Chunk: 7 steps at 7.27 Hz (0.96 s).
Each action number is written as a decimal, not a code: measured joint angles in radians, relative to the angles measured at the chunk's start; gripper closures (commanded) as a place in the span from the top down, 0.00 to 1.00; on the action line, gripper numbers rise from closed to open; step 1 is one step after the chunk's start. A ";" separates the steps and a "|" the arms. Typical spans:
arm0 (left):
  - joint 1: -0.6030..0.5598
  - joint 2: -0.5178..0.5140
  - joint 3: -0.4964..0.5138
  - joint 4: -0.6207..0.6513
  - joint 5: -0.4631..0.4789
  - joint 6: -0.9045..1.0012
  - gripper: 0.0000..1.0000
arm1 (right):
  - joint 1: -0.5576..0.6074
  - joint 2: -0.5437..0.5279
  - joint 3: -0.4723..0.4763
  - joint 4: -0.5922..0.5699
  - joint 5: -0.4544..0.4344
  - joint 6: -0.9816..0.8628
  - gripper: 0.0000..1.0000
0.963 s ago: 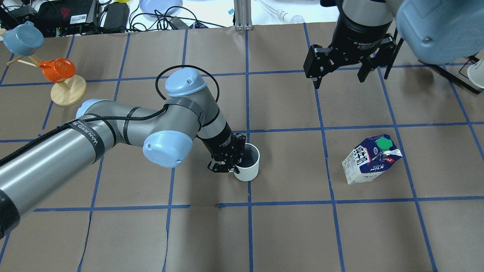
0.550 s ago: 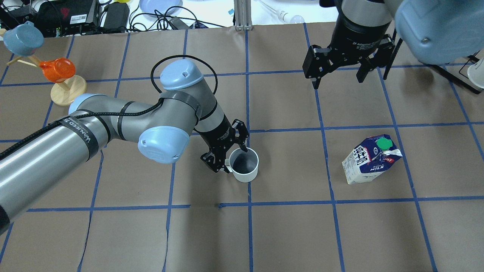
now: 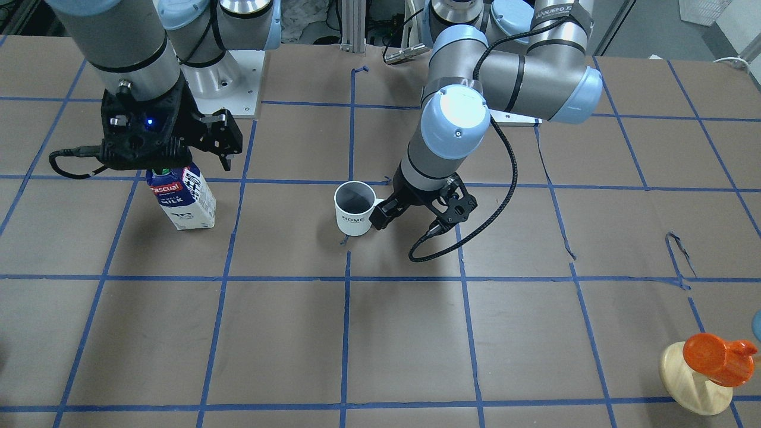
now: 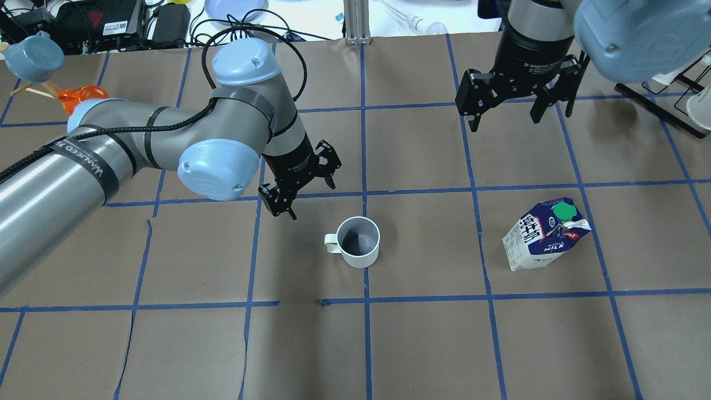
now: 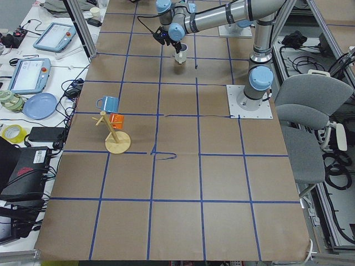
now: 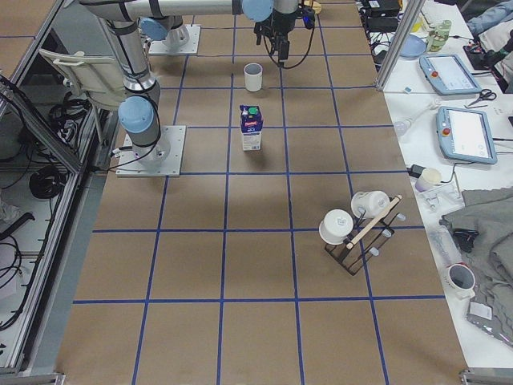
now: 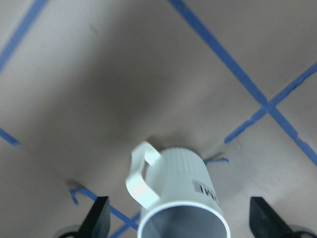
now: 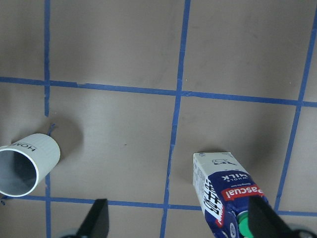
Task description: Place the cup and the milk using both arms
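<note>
The white cup (image 4: 358, 243) stands upright on the brown table near the middle, handle toward the left arm; "HOME" shows in the front view (image 3: 355, 208). My left gripper (image 4: 311, 200) is open and empty, above and just beyond the cup, apart from it. In the left wrist view its fingers (image 7: 99, 218) frame the cup (image 7: 181, 198) below. The milk (image 4: 545, 233) stands upright to the right, green cap up. My right gripper (image 4: 505, 123) is open and empty, raised beyond the milk. The right wrist view shows the milk (image 8: 230, 191) and the cup (image 8: 25, 166).
A wooden mug tree with an orange mug (image 3: 710, 359) and a blue mug (image 4: 25, 55) stands at the far left. A black rack with white cups (image 6: 357, 228) stands at the right end. Cables and devices (image 4: 111, 22) lie past the far edge.
My left gripper has let go of the cup, opened, and drawn up and a little away. The cup stayed put. The right gripper shifted slightly.
</note>
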 measured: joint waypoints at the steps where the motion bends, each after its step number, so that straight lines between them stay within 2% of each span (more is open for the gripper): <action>1: 0.042 0.012 0.015 -0.036 0.013 0.082 1.00 | -0.051 0.007 0.034 -0.006 0.000 -0.054 1.00; 3: 0.138 0.046 0.092 -0.169 0.035 0.244 1.00 | -0.143 0.001 0.145 -0.048 -0.004 -0.186 1.00; 5: 0.198 0.071 0.196 -0.307 0.168 0.408 1.00 | -0.167 -0.014 0.242 -0.059 -0.013 -0.226 1.00; 7: 0.251 0.083 0.256 -0.354 0.217 0.455 1.00 | -0.170 -0.018 0.305 -0.056 -0.051 -0.231 1.00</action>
